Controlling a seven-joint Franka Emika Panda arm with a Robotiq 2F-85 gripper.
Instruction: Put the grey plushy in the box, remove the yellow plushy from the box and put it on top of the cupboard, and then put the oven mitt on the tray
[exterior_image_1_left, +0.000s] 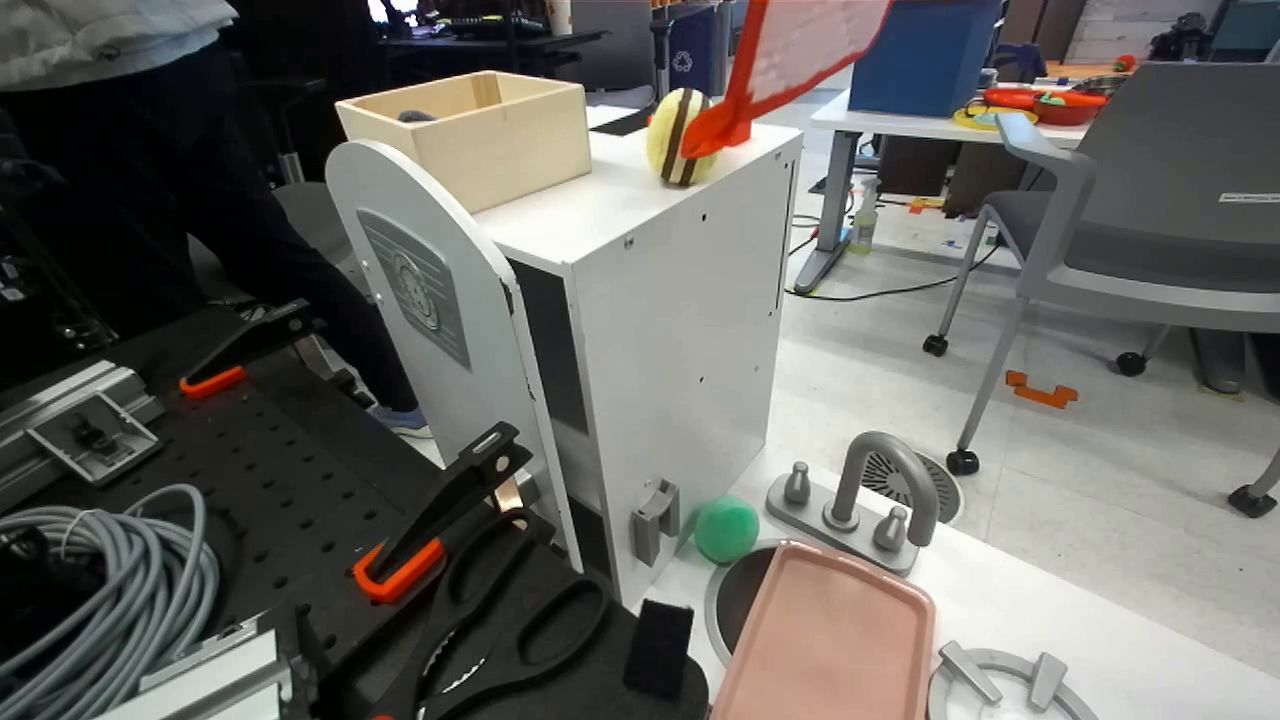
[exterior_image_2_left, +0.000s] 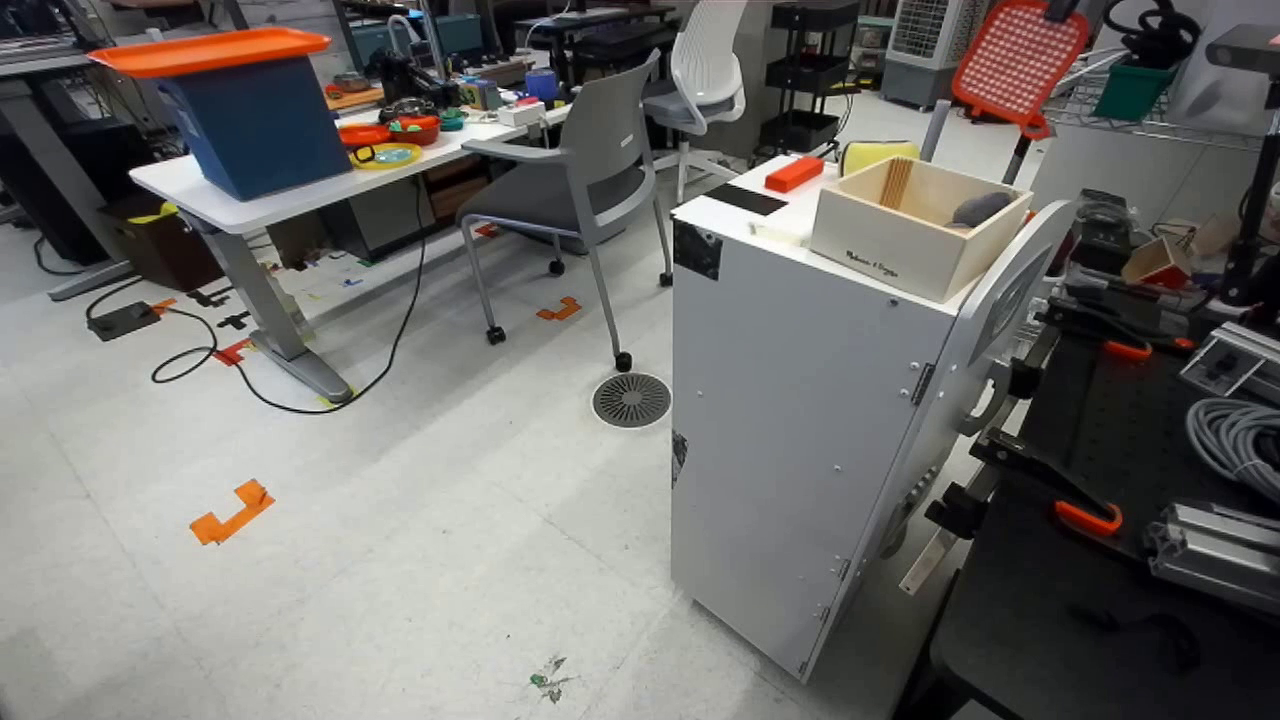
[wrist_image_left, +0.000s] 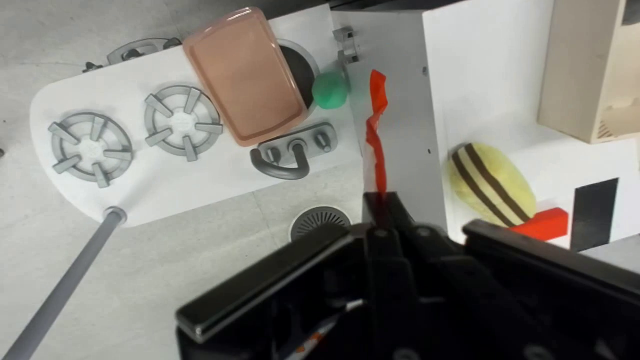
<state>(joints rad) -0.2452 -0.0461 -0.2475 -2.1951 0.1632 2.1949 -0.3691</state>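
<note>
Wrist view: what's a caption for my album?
Gripper pinching the oven mitt, yellow plushy on the cupboard, tray below.

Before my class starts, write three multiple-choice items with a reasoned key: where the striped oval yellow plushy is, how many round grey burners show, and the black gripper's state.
1. The yellow plushy is:
A) in the sink
B) on the tall white cupboard
C) on the floor

2. Burners in the wrist view:
A) two
B) three
C) five

3. The gripper is:
A) open
B) shut, empty
C) shut on the orange-red oven mitt

1 B: it rests on the cupboard's top.
2 A: two sit on the white counter.
3 C: it pinches the mitt's edge.
</note>
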